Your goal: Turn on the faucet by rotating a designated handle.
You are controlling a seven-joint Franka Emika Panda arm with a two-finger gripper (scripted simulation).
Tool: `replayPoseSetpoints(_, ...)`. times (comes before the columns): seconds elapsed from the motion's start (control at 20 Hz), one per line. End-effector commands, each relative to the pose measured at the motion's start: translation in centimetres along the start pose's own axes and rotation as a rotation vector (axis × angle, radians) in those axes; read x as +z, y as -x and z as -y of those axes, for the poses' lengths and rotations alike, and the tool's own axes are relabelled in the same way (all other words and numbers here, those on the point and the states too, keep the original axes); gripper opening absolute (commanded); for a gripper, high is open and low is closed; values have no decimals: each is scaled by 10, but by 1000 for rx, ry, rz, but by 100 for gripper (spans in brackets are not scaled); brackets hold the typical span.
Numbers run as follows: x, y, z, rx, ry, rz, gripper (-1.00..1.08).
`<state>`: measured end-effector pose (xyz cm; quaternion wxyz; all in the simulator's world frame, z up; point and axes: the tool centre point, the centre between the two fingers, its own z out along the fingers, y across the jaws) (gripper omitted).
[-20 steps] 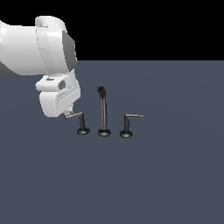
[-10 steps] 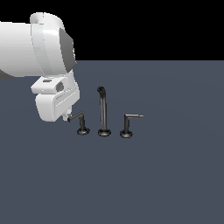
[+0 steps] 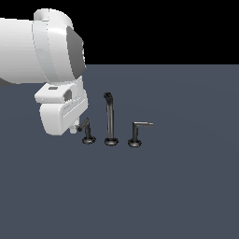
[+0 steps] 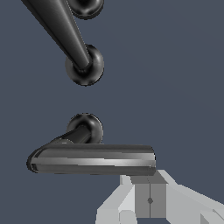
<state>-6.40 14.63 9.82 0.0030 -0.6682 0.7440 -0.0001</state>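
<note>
The faucet stands as three dark pieces in a row. The designated handle (image 3: 87,131) is the one on the exterior view's left. The tall hooked spout (image 3: 110,117) is in the middle. The twin handle (image 3: 137,132) with a paler arm tip is on the right. My gripper (image 3: 74,129) is shut, its fingertips against the outer end of the designated handle's arm. In the wrist view the arm (image 4: 92,159) lies crosswise just in front of my shut gripper (image 4: 150,186), with its round base (image 4: 86,127) beyond it and the spout (image 4: 65,30) further off.
The faucet stands on a flat dark grey-blue surface (image 3: 177,186). The bulky white arm and hand (image 3: 56,93) fill the exterior view's upper left, just beside the faucet.
The designated handle's arm has swung from pointing sideways toward the exterior view's left to slanting down toward the camera. My gripper has stayed against its end and shifted slightly with it.
</note>
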Motion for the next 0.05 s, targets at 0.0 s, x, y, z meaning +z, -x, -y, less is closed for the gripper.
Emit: replayPoseSetpoints(0.0,0,-16,-2,19,4,-4,-100)
